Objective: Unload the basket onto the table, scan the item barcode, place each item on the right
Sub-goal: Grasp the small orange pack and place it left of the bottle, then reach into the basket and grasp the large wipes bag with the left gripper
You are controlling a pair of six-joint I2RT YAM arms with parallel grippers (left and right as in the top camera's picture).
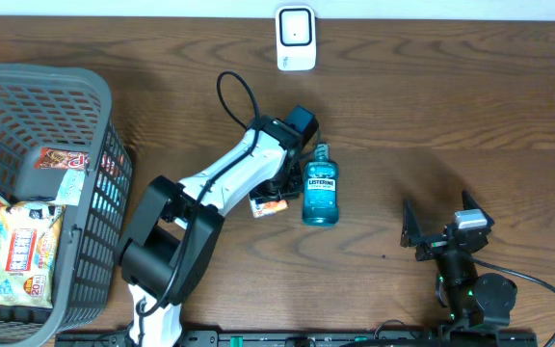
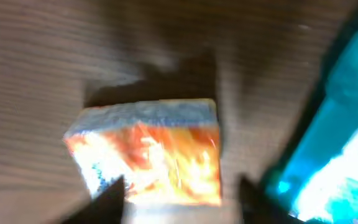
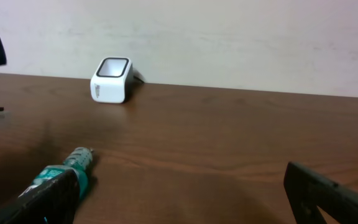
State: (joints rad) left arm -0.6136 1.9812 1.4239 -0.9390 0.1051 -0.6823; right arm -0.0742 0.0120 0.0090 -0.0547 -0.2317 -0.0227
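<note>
The left fingers (image 2: 107,202) are sitting released astride the orange packet (image 2: 151,155) on the counter (image 1: 432,116), the right fingers (image 3: 328,193) are hanging wide and empty, and nothing is being held to the scanner (image 1: 296,37).

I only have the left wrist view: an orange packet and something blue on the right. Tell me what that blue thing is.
Observer: A mouthwash bottle, lying on the table right beside the packet.
Operator: Give me the scanner's position.
Observer: The white scanner stands at the table's far edge, beyond the bottle's cap.
Operator: Report the other arm.
Observer: The right gripper is open and holds nothing, well apart from the bottle on the side away from the packet.
</note>
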